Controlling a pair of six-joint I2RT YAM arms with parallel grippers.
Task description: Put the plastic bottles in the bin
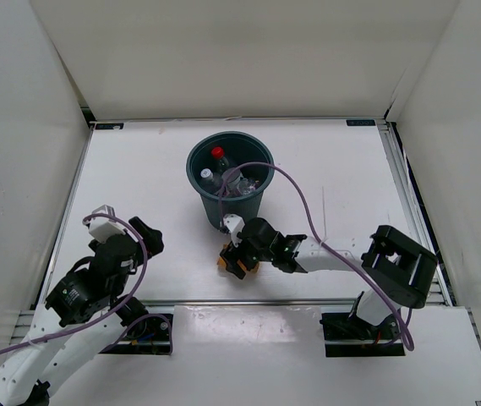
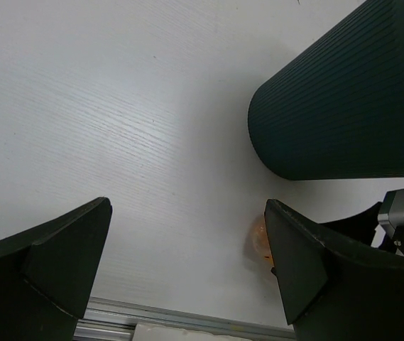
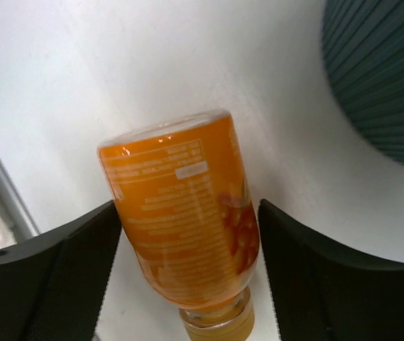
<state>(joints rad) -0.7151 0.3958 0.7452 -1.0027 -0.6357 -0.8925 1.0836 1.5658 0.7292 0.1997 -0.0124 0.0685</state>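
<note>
Orange bottle (image 3: 180, 220) between right hand's open fingers; arm stretched left, wrist low.

The right gripper (image 1: 238, 263) is low over the white table (image 1: 139, 169), down on the orange bottle (image 1: 222, 264), which lies just in front of the bin (image 1: 196, 165) with only slivers of orange showing past the black fingers. Inside the bin lie clear bottles (image 1: 244, 183) and a red-capped bottle (image 1: 217, 155). The left gripper (image 1: 149, 237) hangs off to the left, well apart from the bin.
</note>
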